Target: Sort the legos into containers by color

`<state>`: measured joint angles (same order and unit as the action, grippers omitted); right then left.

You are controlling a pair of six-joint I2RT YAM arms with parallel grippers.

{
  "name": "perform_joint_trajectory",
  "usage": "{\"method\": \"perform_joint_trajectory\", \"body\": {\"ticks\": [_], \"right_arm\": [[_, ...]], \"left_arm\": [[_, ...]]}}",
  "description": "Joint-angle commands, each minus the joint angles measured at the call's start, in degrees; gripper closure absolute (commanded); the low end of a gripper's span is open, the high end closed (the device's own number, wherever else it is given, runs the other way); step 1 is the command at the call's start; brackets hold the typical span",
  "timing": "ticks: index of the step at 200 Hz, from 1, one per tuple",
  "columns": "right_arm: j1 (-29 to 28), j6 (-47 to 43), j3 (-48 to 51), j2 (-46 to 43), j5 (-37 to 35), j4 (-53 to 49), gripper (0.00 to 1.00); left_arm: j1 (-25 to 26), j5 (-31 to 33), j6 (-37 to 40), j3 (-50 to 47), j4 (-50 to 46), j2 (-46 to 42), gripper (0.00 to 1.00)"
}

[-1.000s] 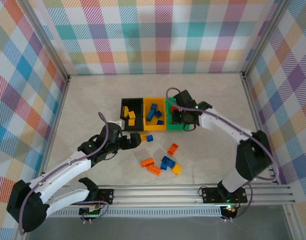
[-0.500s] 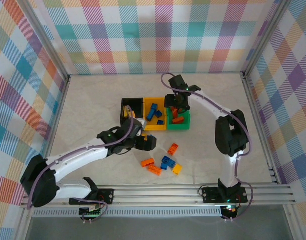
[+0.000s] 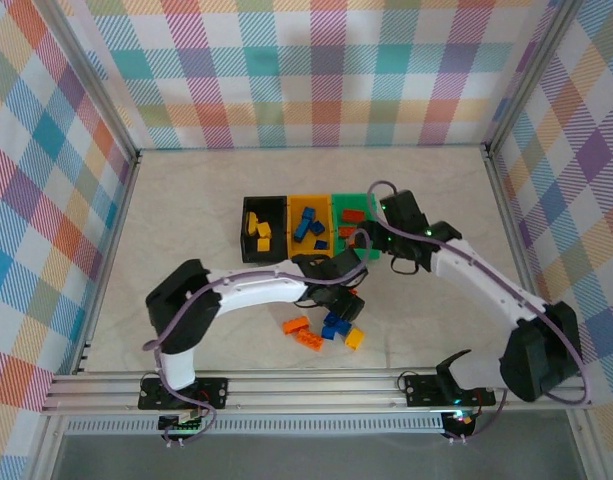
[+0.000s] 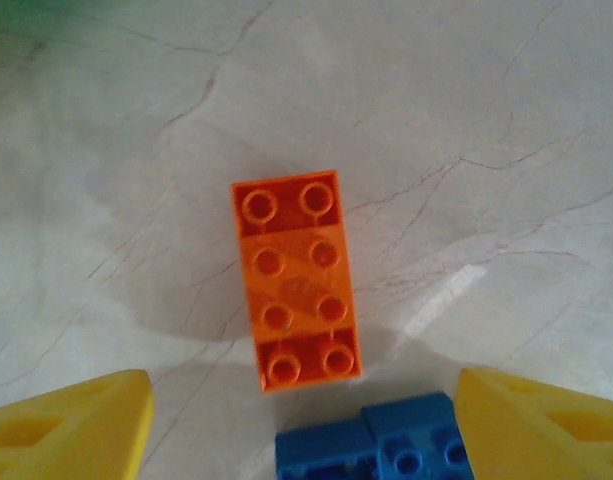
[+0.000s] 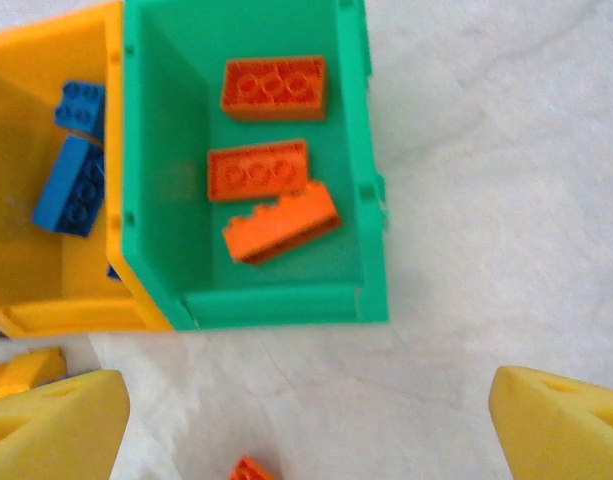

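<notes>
The three joined containers are a black bin [image 3: 263, 199] with yellow legos, a yellow-orange bin [image 3: 308, 197] [image 5: 46, 310] with blue legos [image 5: 71, 185], and a green bin [image 3: 350, 197] [image 5: 251, 305] with three orange legos [image 5: 258, 170]. My left gripper [image 3: 338, 292] [image 4: 304, 430] is open low over the table. An orange brick [image 4: 297, 280] lies flat just ahead of its yellow fingers [image 4: 76, 430], and two blue bricks sit between them. Over bare table just in front of the green bin, my right gripper [image 3: 378, 243] [image 5: 306, 425] is open and holds nothing.
Loose legos lie near the left gripper: two orange [image 3: 296, 325], two blue [image 3: 334, 328], one yellow [image 3: 354, 338]. A bit of an orange brick [image 5: 251, 470] shows below the right fingers. Plaid walls and metal rails enclose the table.
The right gripper opened over the green bin, left an orange brick in it and drew back toward me. The left arm swung right from the black bin to the loose bricks.
</notes>
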<state>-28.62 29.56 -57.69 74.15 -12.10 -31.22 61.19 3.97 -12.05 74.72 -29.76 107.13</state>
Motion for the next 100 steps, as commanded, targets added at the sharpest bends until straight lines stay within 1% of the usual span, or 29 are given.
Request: {"method": "perform_joint_trajectory", "body": {"ticks": [1, 17, 34, 62, 86, 100], "right_arm": [[-0.1, 1.8, 4.4, -6.5, 1.1, 1.7, 0.07], [-0.1, 2.3, 7.1, -10.7, 1.9, 2.3, 0.06], [-0.1, 1.9, 7.8, -13.4, 1.5, 1.6, 0.05], [0.0, 1.0, 7.4, -15.7, -0.3, 0.0, 0.05], [0.0, 1.3, 7.9, -17.1, -0.5, 0.1, 0.04], [0.0, 1.8, 8.2, -17.7, -0.4, 0.3, 0.04]], "left_arm": [[0.5, 3.4, 2.5, 4.0, -4.9, 3.5, 0.24], [0.5, 4.5, 3.0, 5.8, -5.4, 5.9, 0.27], [0.6, 5.6, 3.2, 7.1, -6.1, 8.1, 0.31], [0.5, 5.5, 3.3, 8.0, -6.5, 10.4, 0.39], [0.5, 5.3, 3.3, 8.4, -6.7, 11.0, 0.45], [0.5, 5.6, 3.3, 8.3, -6.5, 10.9, 0.51]]}}
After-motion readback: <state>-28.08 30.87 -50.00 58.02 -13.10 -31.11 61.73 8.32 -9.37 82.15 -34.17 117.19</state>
